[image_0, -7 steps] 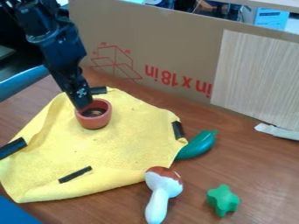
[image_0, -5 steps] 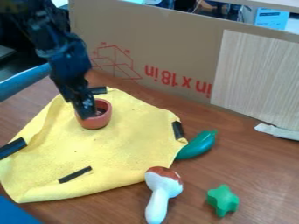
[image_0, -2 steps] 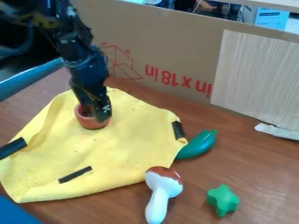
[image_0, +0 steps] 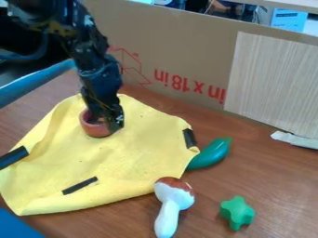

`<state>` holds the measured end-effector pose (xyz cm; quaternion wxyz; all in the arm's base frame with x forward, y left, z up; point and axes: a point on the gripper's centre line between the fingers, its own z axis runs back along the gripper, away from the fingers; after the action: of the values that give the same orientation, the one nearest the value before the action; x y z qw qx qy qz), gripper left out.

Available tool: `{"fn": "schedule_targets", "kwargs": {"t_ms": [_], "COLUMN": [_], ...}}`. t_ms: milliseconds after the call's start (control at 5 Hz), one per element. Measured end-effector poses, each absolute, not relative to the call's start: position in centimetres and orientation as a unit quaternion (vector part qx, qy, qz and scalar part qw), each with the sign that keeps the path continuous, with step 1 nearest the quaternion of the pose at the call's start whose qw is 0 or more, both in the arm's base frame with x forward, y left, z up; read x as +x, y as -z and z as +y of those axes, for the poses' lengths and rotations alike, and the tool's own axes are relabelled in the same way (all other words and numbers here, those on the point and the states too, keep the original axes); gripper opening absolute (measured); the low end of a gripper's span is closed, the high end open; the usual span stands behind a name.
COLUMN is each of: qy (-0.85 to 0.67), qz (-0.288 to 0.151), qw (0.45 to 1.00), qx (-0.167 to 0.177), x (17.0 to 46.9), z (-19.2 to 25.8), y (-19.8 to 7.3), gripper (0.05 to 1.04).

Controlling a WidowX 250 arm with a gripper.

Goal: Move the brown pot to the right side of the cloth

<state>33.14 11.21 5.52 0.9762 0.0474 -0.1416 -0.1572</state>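
The black gripper [image_0: 107,120] hangs from the upper left over the brown pot [image_0: 94,129], with its fingers apart at the pot's right rim. One finger dips at the pot's opening, and the other comes down along its right outer side. The pot stands upright on the upper left part of the yellow cloth [image_0: 118,162]; its right side is partly hidden behind the gripper.
A green eggplant-like toy [image_0: 211,153] touches the cloth's right edge. A toy mushroom [image_0: 171,202] lies at the lower right edge, beside a green star-shaped piece [image_0: 237,212]. A cardboard wall [image_0: 168,51] stands behind.
The gripper has moved right and slightly down, from above the pot's opening to its right rim. The pot and the cloth have stayed where they were.
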Motion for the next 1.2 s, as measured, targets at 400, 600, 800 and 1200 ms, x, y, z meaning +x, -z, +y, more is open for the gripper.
{"fn": "schedule_targets", "kwargs": {"t_ms": [400, 600, 800, 1200], "qy": [0.145, 0.141, 0.139, 0.133], "qz": [-0.137, -0.136, -0.137, -0.138], "qw": [0.978, 0.979, 0.978, 0.978], "qx": [0.057, 0.063, 0.069, 0.077], "x": [33.6, 33.7, 33.6, 33.5], "z": [11.5, 11.6, 11.7, 11.6], "y": [-4.6, -4.1, -4.0, -3.7], "gripper": [0.951, 0.676, 0.37, 0.115]}}
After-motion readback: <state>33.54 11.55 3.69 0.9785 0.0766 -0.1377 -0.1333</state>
